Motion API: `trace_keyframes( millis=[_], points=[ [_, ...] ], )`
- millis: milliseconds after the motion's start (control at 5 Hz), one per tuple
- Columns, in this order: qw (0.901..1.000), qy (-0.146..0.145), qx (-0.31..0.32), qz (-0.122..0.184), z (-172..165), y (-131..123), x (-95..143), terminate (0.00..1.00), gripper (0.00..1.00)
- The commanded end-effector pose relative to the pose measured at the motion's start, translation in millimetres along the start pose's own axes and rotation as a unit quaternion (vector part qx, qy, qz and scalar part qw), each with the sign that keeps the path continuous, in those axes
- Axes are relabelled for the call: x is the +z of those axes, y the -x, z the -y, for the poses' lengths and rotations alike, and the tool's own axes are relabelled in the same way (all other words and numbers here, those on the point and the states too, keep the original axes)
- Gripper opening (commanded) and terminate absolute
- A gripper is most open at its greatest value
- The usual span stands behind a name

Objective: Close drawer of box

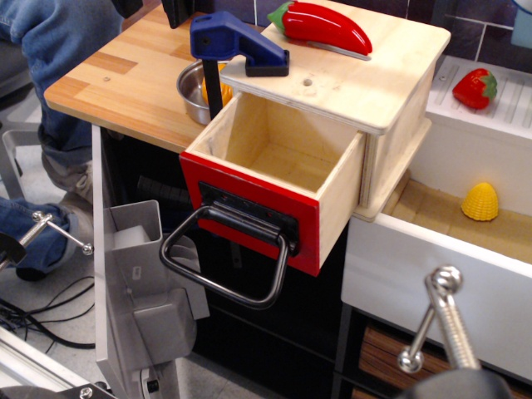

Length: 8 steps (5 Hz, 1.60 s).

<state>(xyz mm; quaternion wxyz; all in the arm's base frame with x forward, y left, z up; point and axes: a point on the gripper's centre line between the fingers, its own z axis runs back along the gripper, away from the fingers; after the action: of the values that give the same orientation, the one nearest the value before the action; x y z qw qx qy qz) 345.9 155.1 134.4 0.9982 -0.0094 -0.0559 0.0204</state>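
The drawer (274, 158) is pulled well out of the box (366, 83) and is empty inside. Its glossy red front (241, 208) faces me, and the black loop handle (224, 270) hangs down from it. The box's flat top board has a small hole (308, 84). Only the black fingertips of my gripper (237, 320) show, at the top edge, left of the middle. They stand far apart with nothing between them, above the wooden counter, behind and above the handle, not touching it.
A blue clamp (237, 41) grips the box top, and a toy red pepper (328, 27) lies on it. A metal bowl (193, 90) sits on the wooden counter (125, 75). A white basin unit (432, 266) on the right holds a toy corn (480, 202) and a strawberry (475, 87). A person's legs (50, 50) are at the left.
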Motion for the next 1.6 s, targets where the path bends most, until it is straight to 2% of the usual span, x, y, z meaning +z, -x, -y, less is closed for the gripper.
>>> trace_keyframes(
  millis=[0, 400, 600, 800, 1000, 1200, 1400],
  points=[
    [1.0, 0.0, 0.0, 0.0, 0.0, 0.0, 0.0, 0.0, 1.0],
    [0.9996, -0.004, -0.027, 0.0, -26.2, 43.2, 0.8, 0.0, 1.0],
    [0.9993, 0.007, -0.03, -0.02, -17.8, 76.0, -1.9, 0.0, 1.0],
    [0.9986, 0.04, -0.008, -0.035, 9.1, 113.4, -7.5, 0.0, 1.0],
    [0.997, 0.052, 0.001, -0.057, 36.9, 136.6, -10.6, 0.0, 1.0],
    [0.9966, 0.06, 0.009, -0.055, 61.4, 159.8, -14.4, 0.0, 1.0],
    [0.9958, 0.064, 0.028, -0.059, 86.1, 168.3, -24.1, 0.0, 1.0]
  ],
)
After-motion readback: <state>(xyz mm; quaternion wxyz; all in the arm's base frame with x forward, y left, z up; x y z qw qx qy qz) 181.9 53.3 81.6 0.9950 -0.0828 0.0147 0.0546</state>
